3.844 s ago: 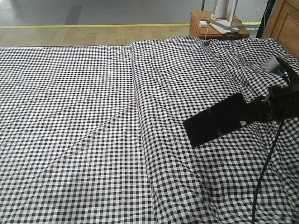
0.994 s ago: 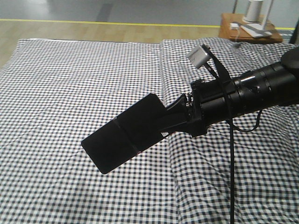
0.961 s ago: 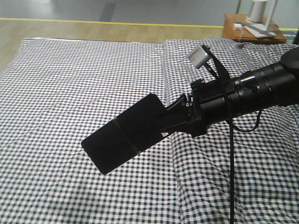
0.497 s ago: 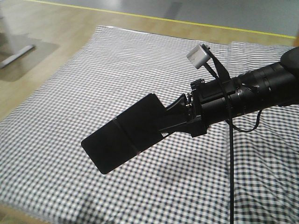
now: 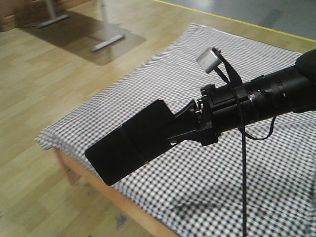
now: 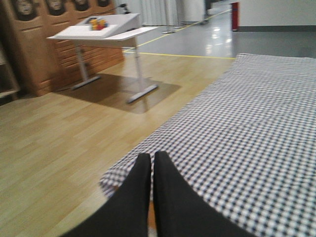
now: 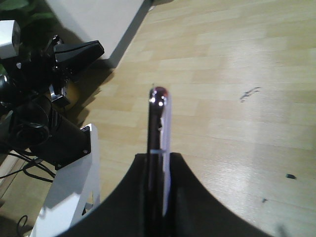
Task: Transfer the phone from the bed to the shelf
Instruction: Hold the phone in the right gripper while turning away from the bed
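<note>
Light wood-plank floor (image 5: 59, 74) all over, a bit glossy. Past a yellow line (image 5: 222, 18) it turns into shiny grey floor (image 6: 197, 42). There's a white desk (image 6: 98, 30) on metal legs with something colourful on top, throwing a shadow on the planks. Brown wooden cabinets (image 6: 49, 39) sit right behind it. White curtain (image 6: 158, 10) and a pale wall (image 6: 276, 12) at the far end.

A thin glossy black rectangular phone (image 5: 129, 148) with a seam across its middle hangs tilted in the air, its upper end clamped in the black right hand (image 5: 174, 129). Its lower end reaches out past the light wooden frame (image 5: 113, 195) of the black-and-white gingham bed (image 5: 163, 84), above the pale wood-plank floor (image 5: 49, 74). A small silver box (image 5: 207, 58) sits atop the arm, and a black cable (image 5: 243, 187) drops from it.
</note>
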Available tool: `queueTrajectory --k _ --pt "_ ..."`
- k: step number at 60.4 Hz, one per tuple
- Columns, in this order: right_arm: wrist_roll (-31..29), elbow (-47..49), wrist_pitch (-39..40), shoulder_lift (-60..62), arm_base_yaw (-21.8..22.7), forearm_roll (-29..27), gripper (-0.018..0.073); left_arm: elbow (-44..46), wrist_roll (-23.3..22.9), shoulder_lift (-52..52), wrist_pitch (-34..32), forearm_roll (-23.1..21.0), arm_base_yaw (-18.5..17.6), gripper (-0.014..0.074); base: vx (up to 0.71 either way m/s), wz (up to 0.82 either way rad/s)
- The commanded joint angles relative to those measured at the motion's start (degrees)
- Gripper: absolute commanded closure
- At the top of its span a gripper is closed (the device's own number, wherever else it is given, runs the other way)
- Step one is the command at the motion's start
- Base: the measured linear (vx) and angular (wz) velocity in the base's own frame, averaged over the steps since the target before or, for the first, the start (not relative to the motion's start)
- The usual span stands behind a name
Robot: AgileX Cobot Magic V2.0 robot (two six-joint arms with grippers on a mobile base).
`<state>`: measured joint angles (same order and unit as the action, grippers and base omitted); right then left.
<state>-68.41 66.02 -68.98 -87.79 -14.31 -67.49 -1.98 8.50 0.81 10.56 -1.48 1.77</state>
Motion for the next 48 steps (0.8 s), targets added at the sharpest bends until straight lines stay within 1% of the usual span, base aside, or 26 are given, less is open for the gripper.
queueTrajectory --k 1,48 --pt "-0.83 1.41 -4.76 2.46 -0.08 -5.40 0.0562 1.27 -0.33 0.61 -4.15 -0.52 -0.37 0.0595 -0.17 0.65" --pt "-0.83 1.41 -4.76 2.46 -0.08 -5.40 0.0562 1.27 -0.33 0.61 -4.15 -0.52 -0.37 0.0595 -0.17 0.64"
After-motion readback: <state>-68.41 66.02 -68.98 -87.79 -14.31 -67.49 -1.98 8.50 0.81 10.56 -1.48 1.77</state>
